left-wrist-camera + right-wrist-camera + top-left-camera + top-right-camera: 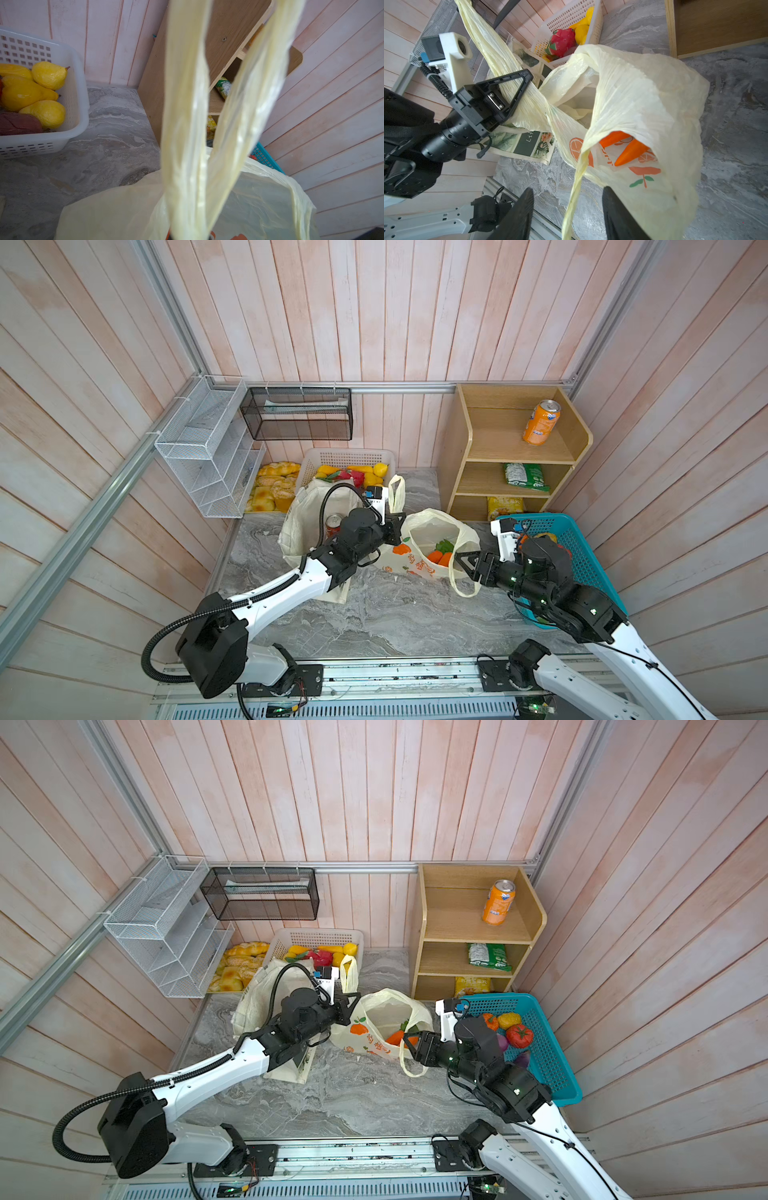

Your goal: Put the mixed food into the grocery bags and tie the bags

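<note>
The pale-yellow plastic grocery bag (419,547) (374,1023) printed with oranges stands open mid-table. Orange toy carrots (438,558) (629,151) with green tops lie inside it. My left gripper (398,520) (353,999) (527,83) is shut on one loop handle (187,124), which rises above the jaws. My right gripper (462,566) (568,207) is open at the bag's near right side, and the other handle strand (577,182) hangs loose between its fingers. The cream cloth tote (299,522) stands left of the plastic bag with a red soda can (333,524) inside it.
A white basket (349,456) of yellow and red fruit stands at the back, with bread (274,489) to its left. A blue basket (582,539) sits under my right arm. The wooden shelf (465,448) holds an orange can (541,423) and a green packet (525,477).
</note>
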